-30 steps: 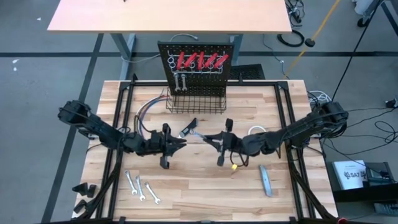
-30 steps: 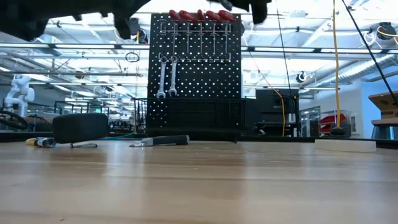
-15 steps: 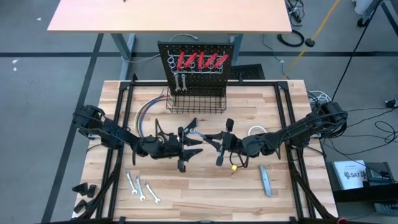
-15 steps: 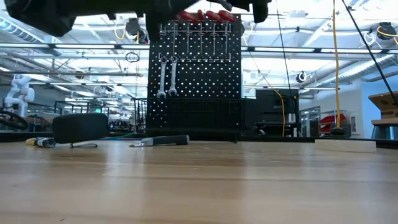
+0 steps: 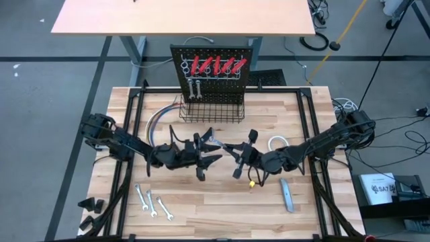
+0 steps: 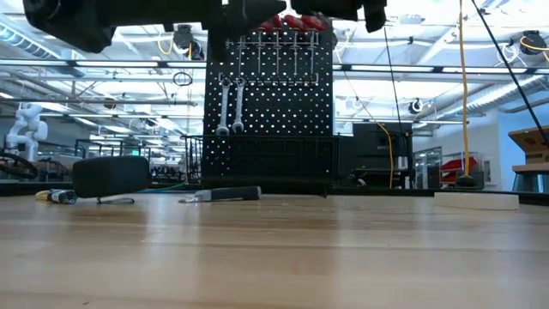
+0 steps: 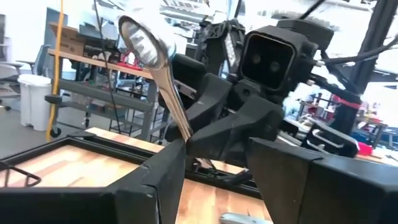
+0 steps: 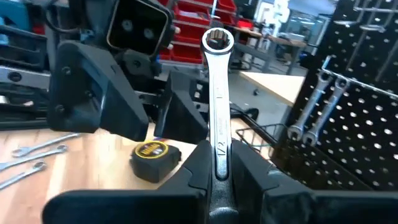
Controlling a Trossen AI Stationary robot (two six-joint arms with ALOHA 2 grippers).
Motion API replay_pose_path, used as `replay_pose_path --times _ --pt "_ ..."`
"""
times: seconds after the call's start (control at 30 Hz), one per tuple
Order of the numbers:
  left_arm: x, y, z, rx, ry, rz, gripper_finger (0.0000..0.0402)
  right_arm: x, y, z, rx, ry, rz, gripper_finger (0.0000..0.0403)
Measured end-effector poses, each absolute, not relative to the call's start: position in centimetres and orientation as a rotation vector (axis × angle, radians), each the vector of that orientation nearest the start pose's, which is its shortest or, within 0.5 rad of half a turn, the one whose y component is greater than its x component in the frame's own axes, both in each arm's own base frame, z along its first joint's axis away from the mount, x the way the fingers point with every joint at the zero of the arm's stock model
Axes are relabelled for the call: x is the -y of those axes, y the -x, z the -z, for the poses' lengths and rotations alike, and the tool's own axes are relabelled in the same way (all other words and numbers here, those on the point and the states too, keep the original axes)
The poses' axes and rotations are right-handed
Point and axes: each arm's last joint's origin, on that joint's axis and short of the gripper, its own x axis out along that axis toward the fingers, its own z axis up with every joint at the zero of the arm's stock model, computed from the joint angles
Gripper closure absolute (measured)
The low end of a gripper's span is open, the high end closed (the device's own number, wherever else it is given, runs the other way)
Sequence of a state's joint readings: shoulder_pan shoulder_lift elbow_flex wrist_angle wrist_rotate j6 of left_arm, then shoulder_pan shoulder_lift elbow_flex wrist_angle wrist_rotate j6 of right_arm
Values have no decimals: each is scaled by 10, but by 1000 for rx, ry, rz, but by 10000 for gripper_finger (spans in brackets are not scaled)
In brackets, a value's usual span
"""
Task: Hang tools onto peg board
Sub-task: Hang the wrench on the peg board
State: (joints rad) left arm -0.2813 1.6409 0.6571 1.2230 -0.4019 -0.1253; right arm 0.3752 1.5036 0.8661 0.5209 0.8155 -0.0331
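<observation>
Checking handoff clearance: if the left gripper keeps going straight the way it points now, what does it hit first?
Probably the wrench that the right gripper holds: in the left wrist view it stands just past the open left gripper, with the right gripper right behind. Both meet mid-table in the high view. Exact gap unclear.

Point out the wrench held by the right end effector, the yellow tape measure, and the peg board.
wrench (image 8: 217,124), right wrist view, mid-shank.
yellow tape measure (image 8: 150,158), right wrist view, its top face.
peg board (image 6: 283,94), low view, bare perforated panel.

Left tool (image 5: 213,152) open, right tool (image 5: 227,149) clamped.
</observation>
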Motion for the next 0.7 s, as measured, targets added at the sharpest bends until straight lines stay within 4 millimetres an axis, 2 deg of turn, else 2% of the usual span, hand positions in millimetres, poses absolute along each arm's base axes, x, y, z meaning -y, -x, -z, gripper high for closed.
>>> replay_pose_path --times 0.23,0.5,0.7 --pt "63 -309 -218 249 295 -231 223 -98 -307 -258 -104 55 442 373" --pt "55 -313 -222 262 308 -182 223 -97 -312 -249 -115 49 494 373" --pt "53 -314 -218 229 337 -219 223 -95 -317 -248 -72 19 511 373"
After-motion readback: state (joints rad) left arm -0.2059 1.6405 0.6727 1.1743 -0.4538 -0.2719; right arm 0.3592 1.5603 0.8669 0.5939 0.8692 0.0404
